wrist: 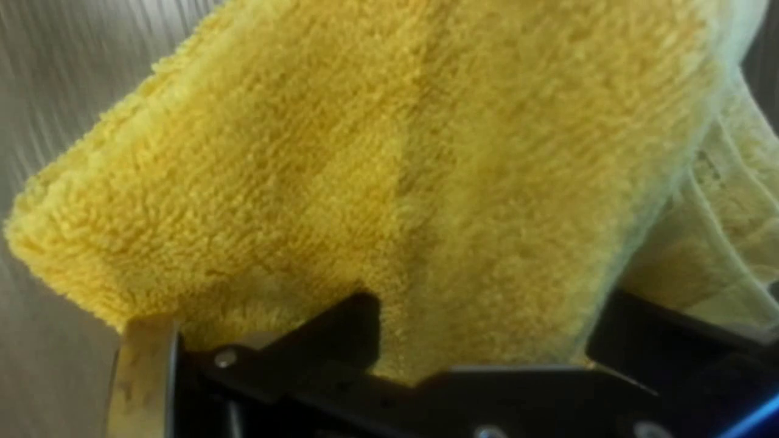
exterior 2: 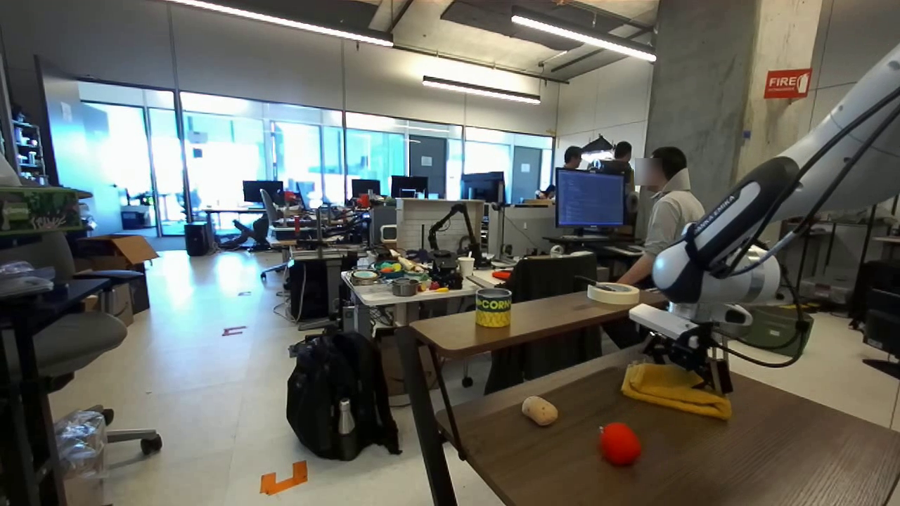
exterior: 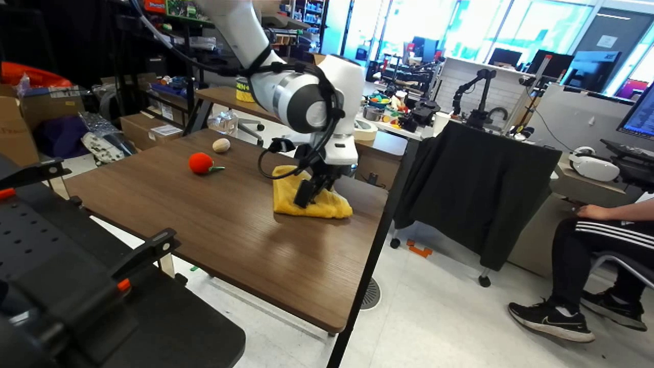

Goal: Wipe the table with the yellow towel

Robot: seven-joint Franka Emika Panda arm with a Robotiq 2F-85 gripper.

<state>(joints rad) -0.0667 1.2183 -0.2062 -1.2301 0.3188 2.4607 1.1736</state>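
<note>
The yellow towel point(exterior: 286, 199) lies folded on the brown wood-grain table point(exterior: 204, 204), near one end of the top. My gripper point(exterior: 317, 190) points down right over the towel, its fingertips at or just above the cloth; whether they press on it I cannot tell. In the wrist view the towel point(wrist: 316, 164) fills most of the picture, with paler folds at the right. One finger point(wrist: 145, 377) stands at the lower left there, far out from the dark parts at the right. The jaws are wide apart, and no cloth is seen pinched between them.
A red ball-like thing point(exterior 2: 619, 443) with a green stem and a tan potato-shaped thing point(exterior 2: 539, 410) lie on the same tabletop. A raised shelf point(exterior 2: 450, 337) along the table's side holds a popcorn can point(exterior 2: 493, 309) and a tape roll point(exterior 2: 612, 294). A person sits nearby.
</note>
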